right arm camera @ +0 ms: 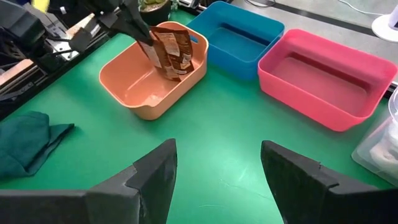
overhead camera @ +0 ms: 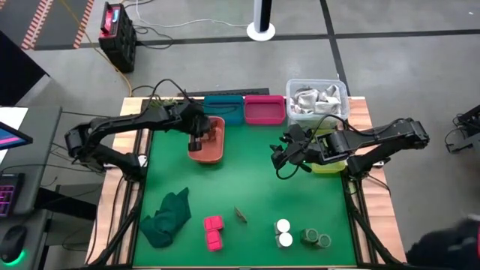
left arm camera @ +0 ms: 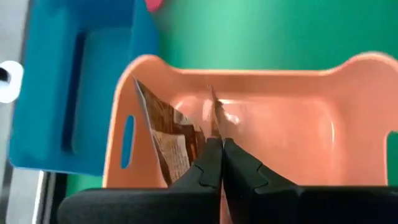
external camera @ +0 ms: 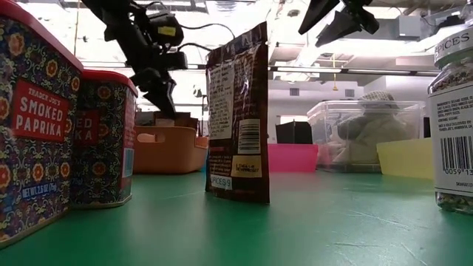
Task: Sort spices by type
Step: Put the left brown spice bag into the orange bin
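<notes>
My left gripper (overhead camera: pixel 201 141) hangs over the orange bin (overhead camera: pixel 214 154), shut on a reddish-brown spice packet (right arm camera: pixel 171 55) that reaches down into the bin. My right gripper (right arm camera: pixel 217 163) stands open above the mat's middle right, holding nothing. Along the near edge stand two magenta boxes (overhead camera: pixel 214 232), another brown packet (overhead camera: pixel 240 215) upright on its bottom edge, two white-topped jars (overhead camera: pixel 283 233) and two greenish jars (overhead camera: pixel 316 238). My left gripper pinches the packet's top edge (left arm camera: pixel 214 124) between its two fingertips, coming from above and slanting down. The packet hangs tilted below the fingers, its lower end (right arm camera: pixel 179 73) inside the orange bin near one wall; whether it touches the floor I cannot tell.
A teal bin (overhead camera: pixel 223 109) and a pink bin (overhead camera: pixel 264 111) line the far edge, beside a clear tub (overhead camera: pixel 317 97) of crumpled grey-white cloths. A yellow-green bin (overhead camera: pixel 330 165) lies under my right arm. A dark green cloth (overhead camera: pixel 169 217) lies near left.
</notes>
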Robot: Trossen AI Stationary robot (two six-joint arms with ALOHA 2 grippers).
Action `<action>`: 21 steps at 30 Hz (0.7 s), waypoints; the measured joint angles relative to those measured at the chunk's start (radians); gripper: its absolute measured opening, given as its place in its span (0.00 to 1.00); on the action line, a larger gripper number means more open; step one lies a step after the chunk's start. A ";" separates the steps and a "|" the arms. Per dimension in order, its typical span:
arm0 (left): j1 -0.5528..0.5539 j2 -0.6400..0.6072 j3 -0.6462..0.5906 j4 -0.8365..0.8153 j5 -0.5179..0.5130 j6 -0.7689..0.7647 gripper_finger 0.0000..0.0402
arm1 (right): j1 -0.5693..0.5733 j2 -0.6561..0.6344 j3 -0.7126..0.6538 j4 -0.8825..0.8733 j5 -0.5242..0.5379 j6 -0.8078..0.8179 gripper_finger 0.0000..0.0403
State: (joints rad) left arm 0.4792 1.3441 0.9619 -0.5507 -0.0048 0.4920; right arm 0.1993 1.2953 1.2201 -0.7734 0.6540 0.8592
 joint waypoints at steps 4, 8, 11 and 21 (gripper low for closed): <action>-0.002 -0.001 0.000 0.005 0.000 0.004 0.03 | 0.000 0.000 0.000 0.000 0.000 -0.001 0.65; -0.001 0.000 0.000 0.010 0.000 0.004 0.05 | 0.000 0.000 0.000 0.000 0.000 -0.004 0.65; -0.001 0.000 0.000 0.011 0.000 0.003 0.06 | 0.000 0.000 0.000 0.000 0.000 -0.004 0.65; -0.001 0.000 0.000 0.025 -0.011 0.001 0.07 | 0.000 0.000 0.000 0.000 0.000 -0.004 0.65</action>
State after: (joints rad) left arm 0.4786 1.3437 0.9619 -0.5254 -0.0162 0.4934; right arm 0.1993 1.2953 1.2201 -0.7731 0.6537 0.8555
